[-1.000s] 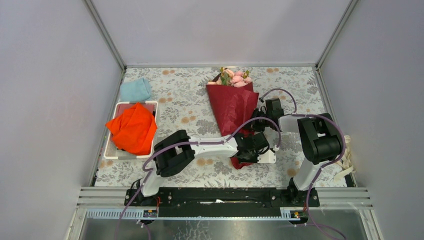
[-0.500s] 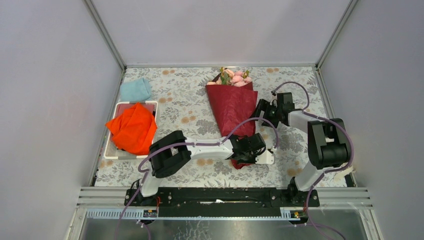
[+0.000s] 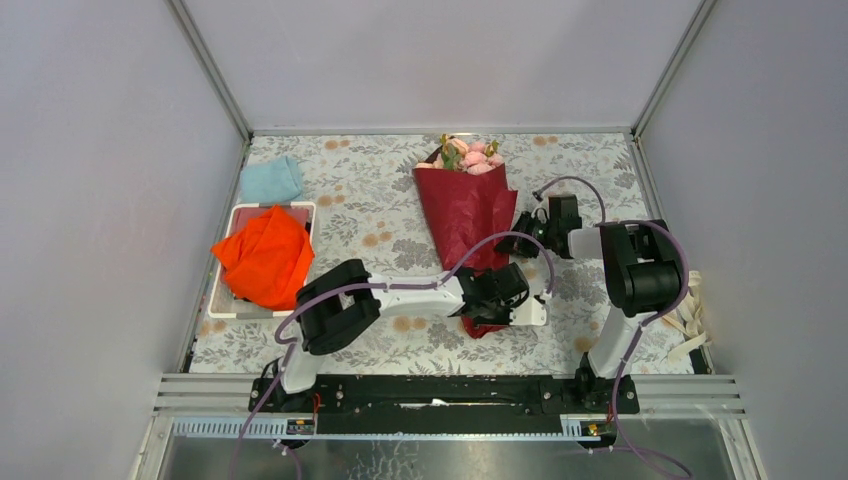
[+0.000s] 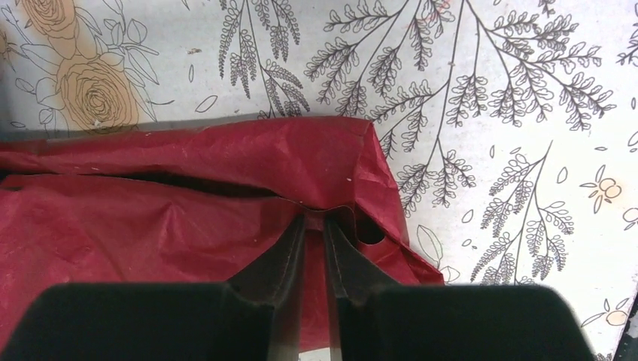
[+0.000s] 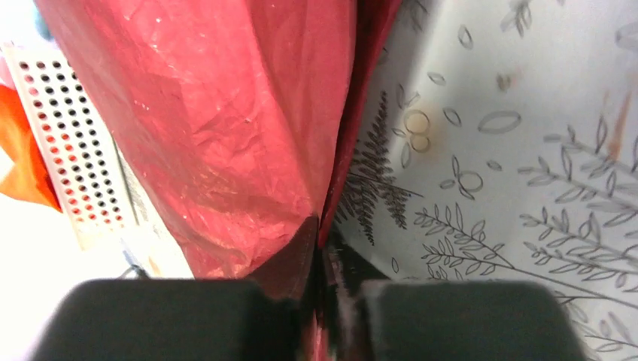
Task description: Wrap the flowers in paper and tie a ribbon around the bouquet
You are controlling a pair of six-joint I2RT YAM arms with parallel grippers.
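Note:
The bouquet (image 3: 465,210) lies on the flowered tablecloth, a cone of dark red paper (image 4: 150,218) with the pink flowers (image 3: 466,155) at its far, wide end. My left gripper (image 3: 492,296) is at the narrow near end, shut on a fold of the paper (image 4: 316,226). My right gripper (image 3: 517,241) is at the cone's right side, with its jaws closed on the paper's edge (image 5: 323,241). The cream ribbon (image 3: 690,312) lies loose at the table's right edge, apart from both grippers.
A white perforated tray (image 3: 233,212) at the left holds a bright orange cloth (image 3: 265,255). A light blue cloth (image 3: 272,180) lies behind it. Grey walls close in the table on three sides.
My right gripper let go, swung out to the right and back, and has closed on the paper's right edge. The left gripper stayed on the narrow end.

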